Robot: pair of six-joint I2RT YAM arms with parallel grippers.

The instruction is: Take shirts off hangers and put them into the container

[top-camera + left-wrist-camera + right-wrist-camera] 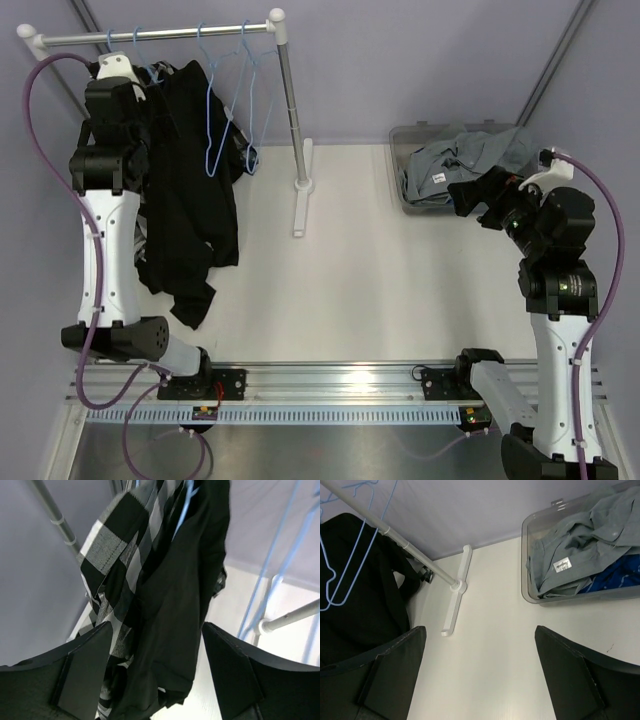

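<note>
Two shirts hang at the overhead view's upper left: black shirt (pixel 195 180), checked shirt (pixel 120 545) beside it. My left jaws stand open astride the black one; right jaws open, empty. Risk: I pinch both shirts together, or the hanger (pixel 186 500) snags and comes along.

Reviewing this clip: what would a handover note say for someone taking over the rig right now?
Left gripper: open, up at the rail, with the black shirt hanging just ahead of its fingers, not clamped.
Right gripper: open, empty, over the table beside the container.
Done: the grey shirt and blue plaid shirt lie in the container; two empty hangers hang on the rail.
Left: the black shirt and the check shirt hang at the rail's left end; take both off and put them in the container.
</note>
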